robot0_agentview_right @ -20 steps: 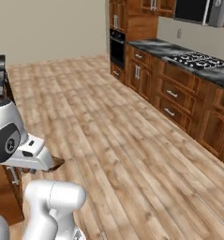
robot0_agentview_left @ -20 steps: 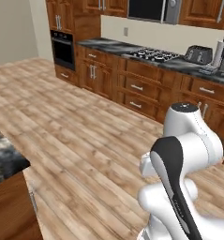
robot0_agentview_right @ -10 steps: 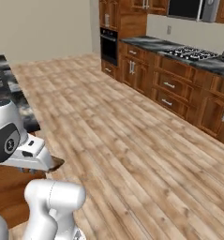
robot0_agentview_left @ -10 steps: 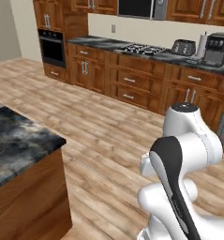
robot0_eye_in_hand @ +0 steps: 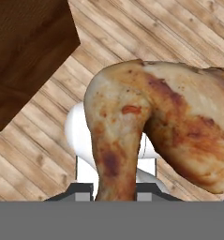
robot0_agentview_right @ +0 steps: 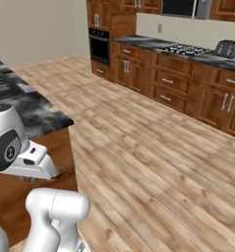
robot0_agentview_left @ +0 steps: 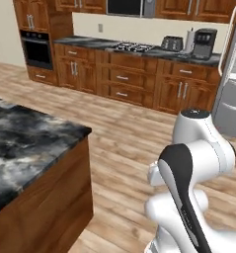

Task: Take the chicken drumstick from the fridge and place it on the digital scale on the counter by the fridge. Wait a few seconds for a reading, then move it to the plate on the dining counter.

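One chicken drumstick (robot0_eye_in_hand: 155,140) hangs before our hand camera, its thin end at 6 o'clock pinched in our gripper (robot0_eye_in_hand: 114,191), so it rides over the plank floor. From our left base camera we see one dining counter (robot0_agentview_left: 25,143) at 9 o'clock and one fridge (robot0_agentview_left: 233,74) at 3 o'clock; we judge the carry heads for the plate. From the right base camera, that counter sits at 9 o'clock.

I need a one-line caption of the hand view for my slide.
Gripper shut on the chicken drumstick, carried above the wood floor.
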You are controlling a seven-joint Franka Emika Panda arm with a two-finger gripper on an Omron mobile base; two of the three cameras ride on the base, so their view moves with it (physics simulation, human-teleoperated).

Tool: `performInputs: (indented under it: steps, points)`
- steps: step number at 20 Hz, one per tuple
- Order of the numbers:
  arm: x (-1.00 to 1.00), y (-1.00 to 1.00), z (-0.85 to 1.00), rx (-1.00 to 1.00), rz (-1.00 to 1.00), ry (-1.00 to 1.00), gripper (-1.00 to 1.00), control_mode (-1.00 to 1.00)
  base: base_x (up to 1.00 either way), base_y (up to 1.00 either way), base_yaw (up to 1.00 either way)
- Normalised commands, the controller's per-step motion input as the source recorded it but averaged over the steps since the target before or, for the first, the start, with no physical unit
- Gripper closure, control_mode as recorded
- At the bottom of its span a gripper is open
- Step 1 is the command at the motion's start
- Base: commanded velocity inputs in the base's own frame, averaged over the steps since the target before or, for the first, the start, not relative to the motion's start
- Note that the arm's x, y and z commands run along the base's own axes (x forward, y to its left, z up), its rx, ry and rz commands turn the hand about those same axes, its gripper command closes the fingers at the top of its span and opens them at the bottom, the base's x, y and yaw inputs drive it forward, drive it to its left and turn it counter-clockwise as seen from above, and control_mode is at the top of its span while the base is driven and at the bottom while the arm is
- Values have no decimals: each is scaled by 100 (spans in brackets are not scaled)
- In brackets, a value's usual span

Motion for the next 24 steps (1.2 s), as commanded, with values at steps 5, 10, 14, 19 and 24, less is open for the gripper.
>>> performInputs:
  steps: [5, 10, 14, 19, 24]
  points:
    - [0, 0, 0, 0, 0, 0, 100, 100, -42, 100, -35]
    - [0, 0, 0, 0, 0, 0, 100, 100, -37, 100, -35]
    - [0, 0, 0, 0, 0, 0, 100, 100, -42, 100, -35]
    - [0, 0, 0, 0, 0, 0, 100, 100, -73, 100, -37]
    - [0, 0, 0, 0, 0, 0, 100, 100, -96, 100, -36]
